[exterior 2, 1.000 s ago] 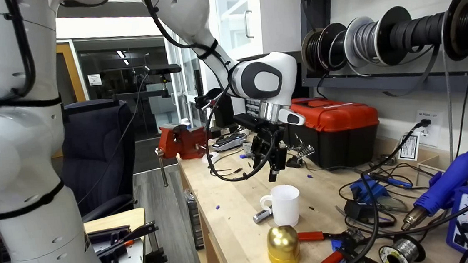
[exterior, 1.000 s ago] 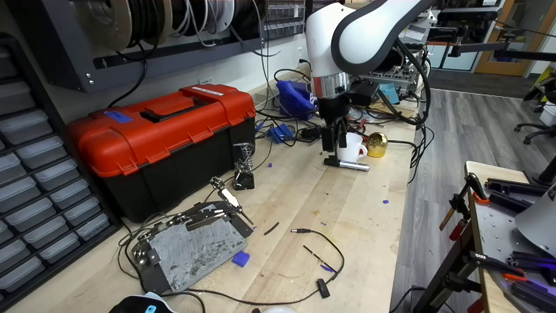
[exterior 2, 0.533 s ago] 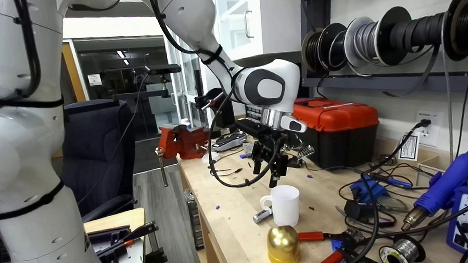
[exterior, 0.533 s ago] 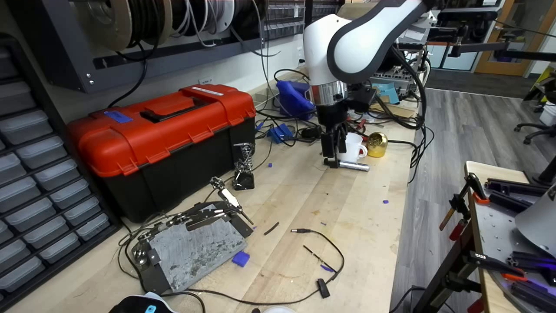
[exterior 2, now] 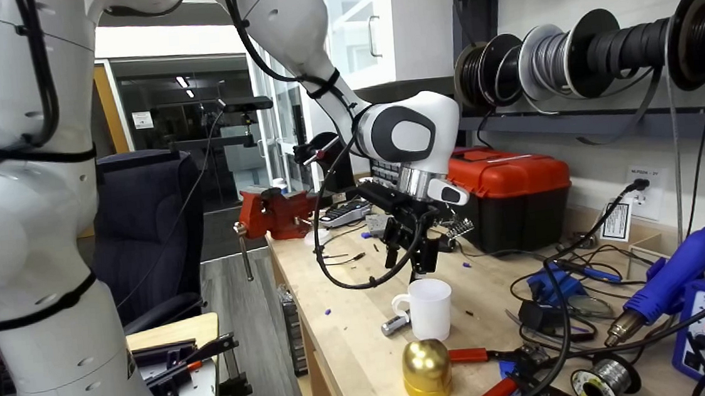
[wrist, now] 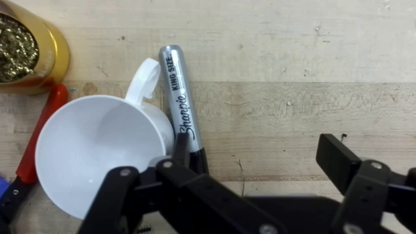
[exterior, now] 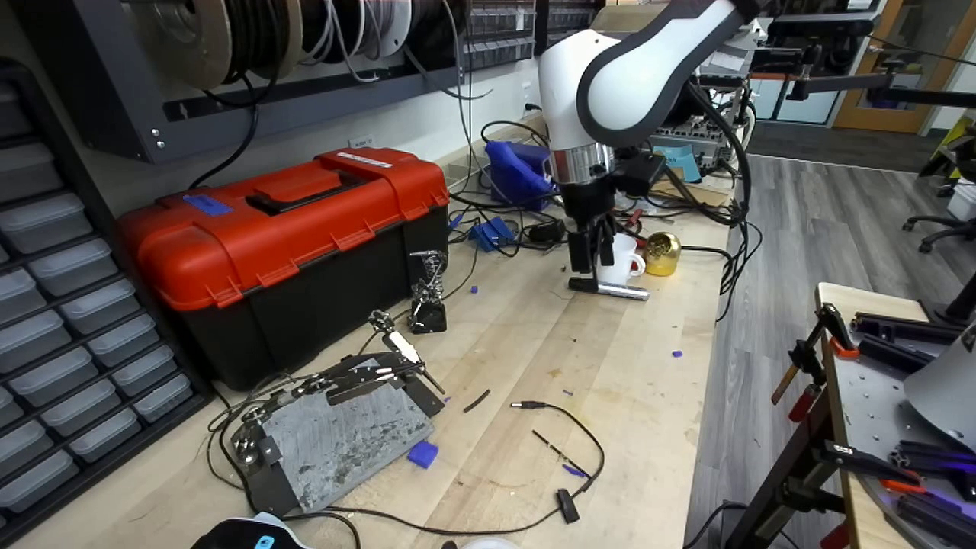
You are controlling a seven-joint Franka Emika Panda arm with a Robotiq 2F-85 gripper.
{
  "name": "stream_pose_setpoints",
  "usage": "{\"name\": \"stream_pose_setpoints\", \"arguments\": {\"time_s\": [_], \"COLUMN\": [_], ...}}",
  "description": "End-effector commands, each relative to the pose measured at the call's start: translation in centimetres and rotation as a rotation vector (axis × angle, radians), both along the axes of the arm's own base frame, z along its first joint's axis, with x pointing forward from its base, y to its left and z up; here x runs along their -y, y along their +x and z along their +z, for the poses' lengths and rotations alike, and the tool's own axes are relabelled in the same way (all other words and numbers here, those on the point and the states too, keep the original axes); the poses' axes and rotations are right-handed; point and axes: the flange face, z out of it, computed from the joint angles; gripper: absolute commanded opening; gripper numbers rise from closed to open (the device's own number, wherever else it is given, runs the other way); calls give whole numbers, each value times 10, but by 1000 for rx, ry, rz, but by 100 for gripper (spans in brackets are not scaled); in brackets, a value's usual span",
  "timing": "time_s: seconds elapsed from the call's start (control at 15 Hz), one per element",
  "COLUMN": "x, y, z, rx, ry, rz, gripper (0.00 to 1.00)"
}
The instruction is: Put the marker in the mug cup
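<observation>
Plainly, the pincer (wrist: pixel 255 146) gapes wide near the marker (wrist: pixel 184 102).

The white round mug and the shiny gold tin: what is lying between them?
In the wrist view, the rounded end of a red tool handle reaches between mug and tin, near a tiny teal speck.

Mug (wrist: pixel 94 143) common to all views, wrist view nearest and downward
</observation>
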Motion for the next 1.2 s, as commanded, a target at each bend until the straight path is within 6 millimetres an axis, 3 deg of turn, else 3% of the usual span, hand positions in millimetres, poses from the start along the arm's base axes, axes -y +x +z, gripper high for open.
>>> {"name": "stream_pose_setpoints", "arguments": {"time_s": [0.0, 0.53, 0.87, 1.13], "x": [9, 27, 10, 6], "y": [-5, -6, -4, 2], "z": [-2, -11, 12, 17], "rx": [-6, -27, 27, 33], "ry": [0, -16, -28, -64], "rz": [-23, -62, -19, 36], "gripper": [100, 100, 100, 100]}}
